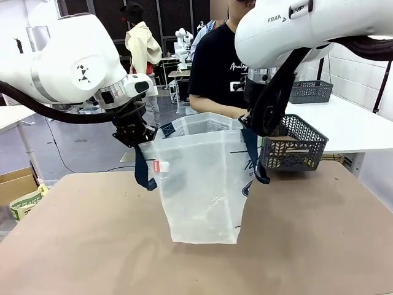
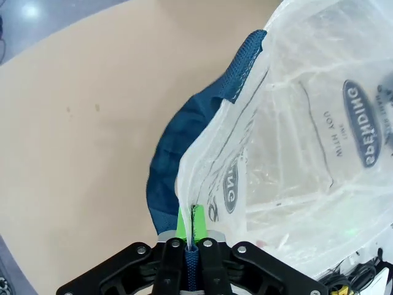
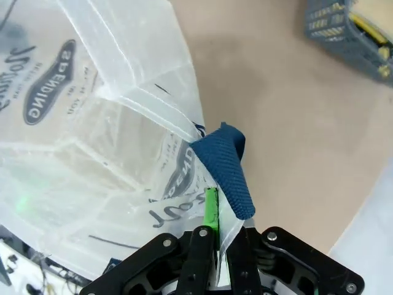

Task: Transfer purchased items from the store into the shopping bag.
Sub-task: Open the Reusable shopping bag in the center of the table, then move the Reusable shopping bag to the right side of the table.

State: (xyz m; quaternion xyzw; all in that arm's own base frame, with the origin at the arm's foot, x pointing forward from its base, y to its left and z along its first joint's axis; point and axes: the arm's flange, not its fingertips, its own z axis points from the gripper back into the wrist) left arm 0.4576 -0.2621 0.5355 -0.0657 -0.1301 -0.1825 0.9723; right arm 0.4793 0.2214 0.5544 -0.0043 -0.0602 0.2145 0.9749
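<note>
A: Bag, what did it look like?
B: One shopping bag (image 1: pixel 202 184). It was tall, made of whitish see-through film, and stood upright mid-table (image 1: pixel 86 246). Its mouth was pulled open and its bottom was on the tabletop. A small red-white tag (image 1: pixel 156 166) sat by its left edge. The left wrist view showed an oval navy logo (image 2: pixel 362 123) with print on it.
A: Counts?
B: One bag with two navy handles. The left strap (image 1: pixel 144 175) hung down the bag's left edge and the right strap (image 1: pixel 255 161) down its right edge. Two grippers. There were two dark grey mesh baskets. The near basket (image 1: pixel 295 144) was just right of the bag, and the far basket (image 1: pixel 310 91) was on the white table behind. One person (image 1: pixel 215 67) in a black tee stood behind the bag.
A: Any items?
B: Some yellow bits (image 3: pixel 368 27) showed inside the near basket in the right wrist view. I couldn't tell what they were.
A: Jaws versus bag?
B: The left gripper (image 1: pixel 140 141) was at the bag's upper left corner, jaws pinched together on the rim film and the strap. In the left wrist view the strap ran down right between the fingers, beside the green pad (image 2: pixel 182 222). The right gripper (image 1: pixel 247 121) was at the upper right corner, jaws clamped on the rim film. There the strap's end was folded over just beside that gripper's pad (image 3: pixel 210 206). The bag hung stretched between the two grippers, with both touching it.
</note>
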